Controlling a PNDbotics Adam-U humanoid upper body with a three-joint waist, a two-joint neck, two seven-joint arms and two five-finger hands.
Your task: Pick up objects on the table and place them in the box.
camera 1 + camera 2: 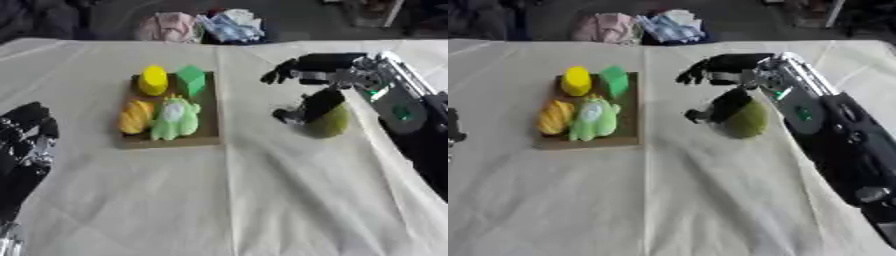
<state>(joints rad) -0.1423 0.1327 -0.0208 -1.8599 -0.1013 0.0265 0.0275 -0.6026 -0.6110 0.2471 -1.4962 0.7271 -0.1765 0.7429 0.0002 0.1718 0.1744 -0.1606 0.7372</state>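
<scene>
Box holds four items; olive-green object beside the open right hand

Box [213,112], a shallow brown tray-like one, lies on the white cloth-covered table [262,200], left of centre. Inside it sit four things: a yellow cylinder [153,80] at the far left corner, a green block [191,80] just beside it at the far right, an orange-yellow rounded piece [136,116] at the near left, and a pale green soft toy [175,118] touching it at the near right. All four lie within the box's rim.

To the right of the box, apart from it, the right hand [306,70] reaches in from the right side. Its thumb is beside a round olive-green object [331,122] that sits on the cloth, while the upper fingers stretch out toward the box.

The left hand [26,140] shows at the left edge, fingers relaxed and holding nothing.
</scene>
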